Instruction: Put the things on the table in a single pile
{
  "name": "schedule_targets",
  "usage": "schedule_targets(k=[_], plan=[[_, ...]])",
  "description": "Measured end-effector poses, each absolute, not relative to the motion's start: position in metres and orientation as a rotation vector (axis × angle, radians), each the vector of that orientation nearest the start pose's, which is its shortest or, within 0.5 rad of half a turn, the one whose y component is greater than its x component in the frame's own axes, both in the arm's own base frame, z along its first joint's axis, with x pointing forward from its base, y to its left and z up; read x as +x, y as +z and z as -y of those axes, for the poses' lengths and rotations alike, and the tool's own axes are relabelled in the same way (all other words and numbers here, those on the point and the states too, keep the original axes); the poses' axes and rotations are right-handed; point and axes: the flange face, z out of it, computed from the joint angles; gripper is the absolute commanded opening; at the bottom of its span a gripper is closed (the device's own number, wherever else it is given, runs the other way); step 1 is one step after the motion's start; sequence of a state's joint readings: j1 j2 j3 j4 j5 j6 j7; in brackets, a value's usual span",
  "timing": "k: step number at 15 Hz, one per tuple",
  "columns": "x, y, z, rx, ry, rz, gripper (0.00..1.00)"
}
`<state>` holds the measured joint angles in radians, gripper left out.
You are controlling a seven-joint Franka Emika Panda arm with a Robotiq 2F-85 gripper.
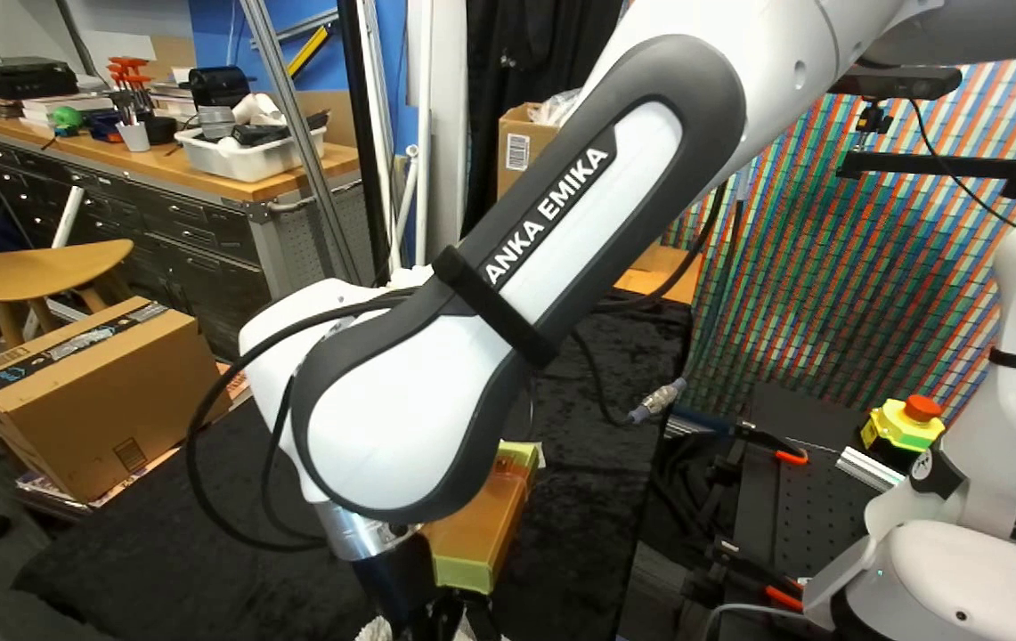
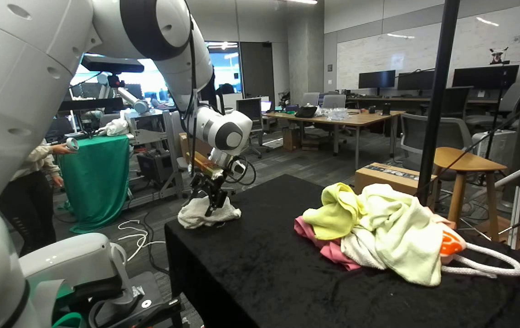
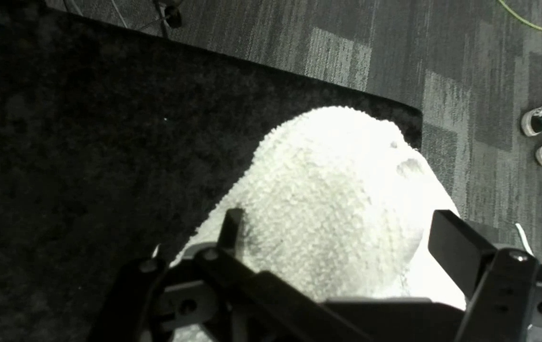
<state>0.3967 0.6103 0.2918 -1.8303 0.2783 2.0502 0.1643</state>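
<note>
White fluffy cloth (image 3: 328,204) shows between the fingers (image 3: 461,251), which stand spread in the wrist view; nothing pinched. Tip contact: can't tell, fabric is blown out to near-flat white there. Cloth lies crumpled at a corner of the black-covered bench (image 2: 264,255), right by the edge; overhang can't be judged. Step in hand, by the look: grasping this cloth to add it to the heap (image 2: 378,237). Next move calls for getting a thick fold, bringing the fingers together on it, lifting clear, then carrying across. Heap is well apart, further along the bench: yellow cloth (image 2: 332,218), pale green cloth (image 2: 405,228), pink cloth (image 2: 336,253) low down, white rope (image 2: 492,253) looping out the end. Pile isn't single yet, judging by that gap. Orange-patterned item (image 2: 452,243) pokes out by the rope, mostly covered, ID unclear. Lower layers hidden. In an exterior view the arm (image 1: 552,258) blocks much of the work area, fingers and cloth are cut off at the bottom, heap isn't in shot. Amber box (image 1: 485,530), partly behind the arm: how it's mounted can't be made out.
</note>
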Motion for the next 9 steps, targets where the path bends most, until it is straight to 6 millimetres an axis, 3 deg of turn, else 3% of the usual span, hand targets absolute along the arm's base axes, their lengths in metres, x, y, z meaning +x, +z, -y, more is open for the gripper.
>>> schedule_targets(k=[1, 2, 4, 9], plan=[[0.4612, 0.1883, -0.3926, -2.819, 0.733, 0.467, 0.98], [0.4601, 0.1869, -0.3934, -2.83, 0.733, 0.472, 0.74], [0.4584, 0.1853, -0.3947, -2.849, 0.731, 0.487, 0.68], [0.4574, 0.1858, -0.3973, -2.876, 0.716, 0.519, 0.29]])
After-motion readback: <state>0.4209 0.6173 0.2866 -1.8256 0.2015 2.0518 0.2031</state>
